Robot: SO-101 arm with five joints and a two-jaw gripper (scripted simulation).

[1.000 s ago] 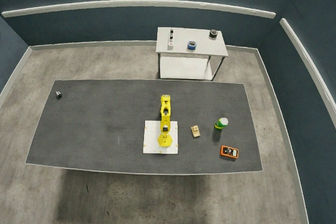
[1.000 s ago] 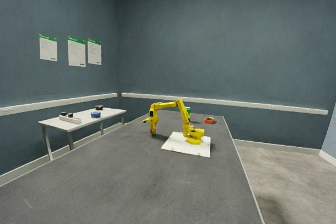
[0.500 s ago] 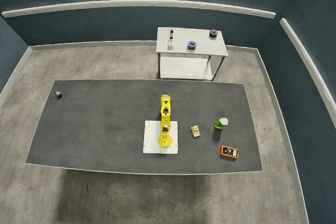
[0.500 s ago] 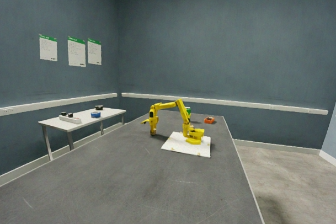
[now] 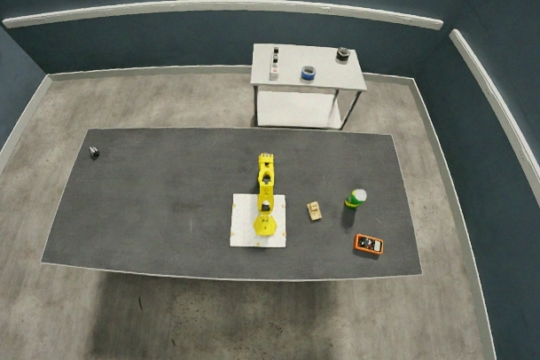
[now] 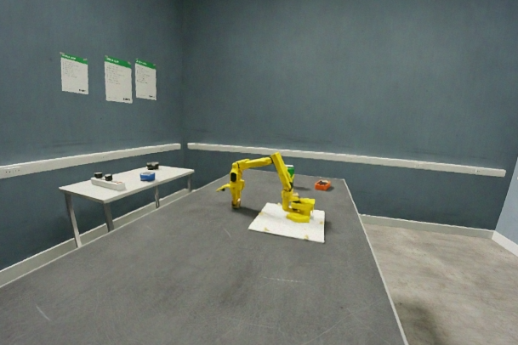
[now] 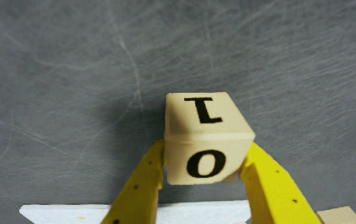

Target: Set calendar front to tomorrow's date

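The dark table (image 5: pixel 160 213) carries the arm's white base sheet (image 5: pixel 244 230), with the calendar tray (image 5: pixel 314 211) set just to its right. The gripper (image 7: pixel 205 167) is clamped on a cube (image 7: pixel 206 137) — held low over the table on the sheet's far side, a 1 on one visible face, a 0 on another. For a clean regrasp the cube is best set down flat and square before release — judged, not observed.

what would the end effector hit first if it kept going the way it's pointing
Probably the dark table top. The end effector points down at it, shut on the calendar cube, so the cube would likely touch first. The remaining gap is unclear.
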